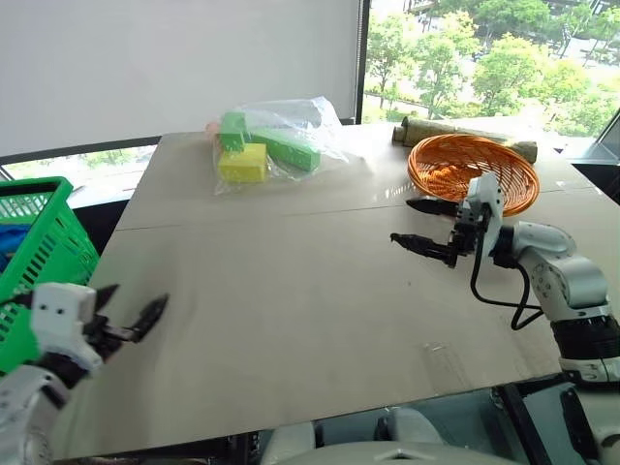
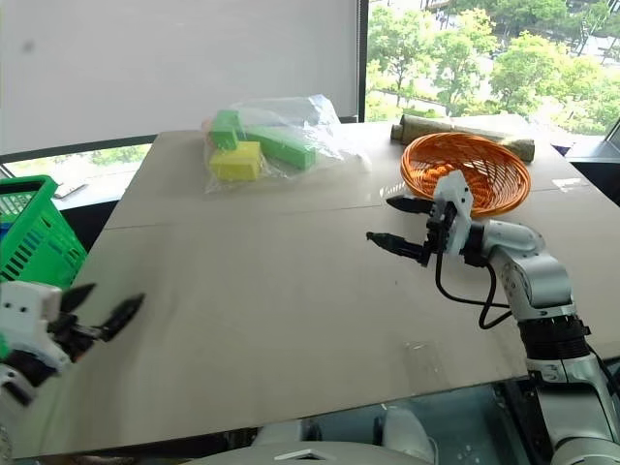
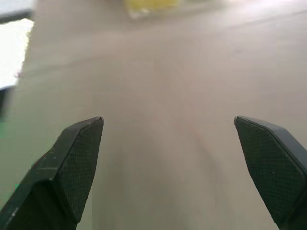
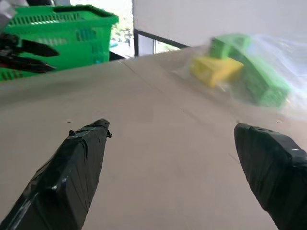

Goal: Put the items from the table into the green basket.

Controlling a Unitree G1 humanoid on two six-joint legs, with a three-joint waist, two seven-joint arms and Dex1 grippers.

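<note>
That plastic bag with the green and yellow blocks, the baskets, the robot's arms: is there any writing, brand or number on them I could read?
None can be read.
Plastic bag with green and yellow blocks: no print shows.
Green basket: plain lattice, no label in sight.
Orange basket: bare weave.
Roll behind it: no legible marking.
Left gripper and right gripper, both open: no lettering.
Table: unmarked.

The green basket [image 1: 44,242] runs off the picture's left edge with something blue inside too cut off to name, the clear bag [image 1: 281,140] veils its green and yellow blocks, and the rolled bundle [image 1: 455,131] sits half hidden behind the orange wicker basket [image 1: 475,170].
</note>
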